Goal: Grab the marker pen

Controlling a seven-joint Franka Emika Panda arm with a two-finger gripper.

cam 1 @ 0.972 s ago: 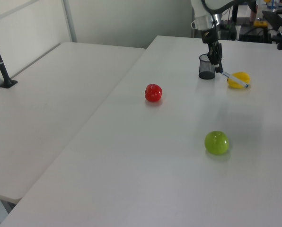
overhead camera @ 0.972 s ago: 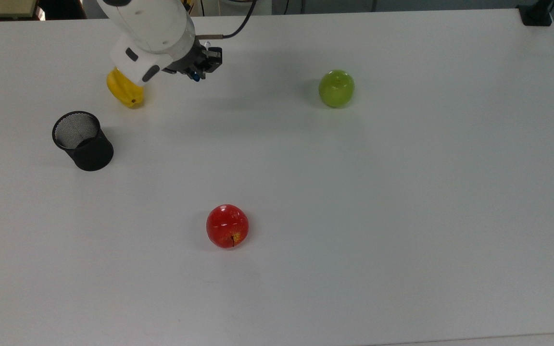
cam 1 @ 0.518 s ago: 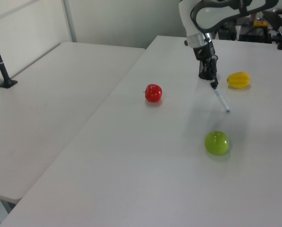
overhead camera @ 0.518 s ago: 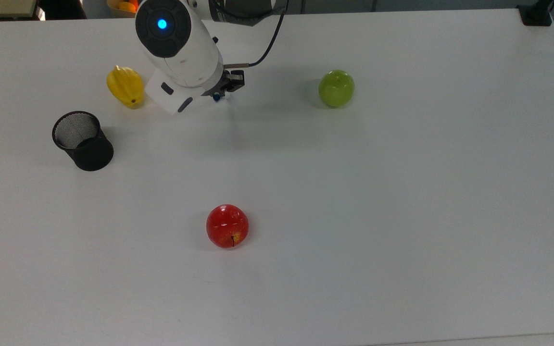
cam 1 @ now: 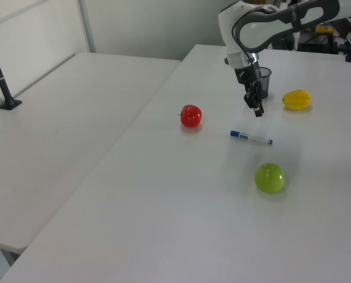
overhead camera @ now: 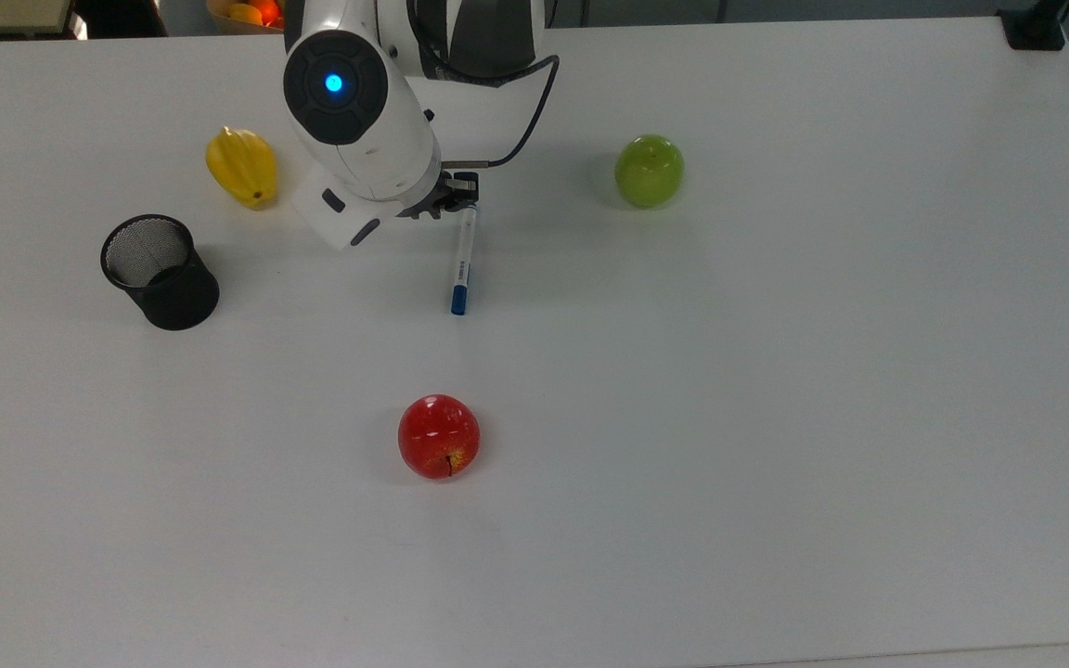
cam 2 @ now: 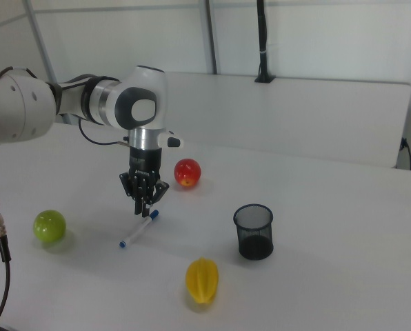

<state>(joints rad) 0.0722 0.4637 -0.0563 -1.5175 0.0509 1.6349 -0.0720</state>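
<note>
One marker pen point(overhead camera: 462, 258) lay flat on the white table point(overhead camera: 776, 390), between the mesh pen cup point(overhead camera: 159, 271) and the green apple point(overhead camera: 649, 171) in the top view. Just above its white end hung the gripper point(cam 1: 255, 108), grasping nothing, though whether its fingers were parted could not be told.
</note>
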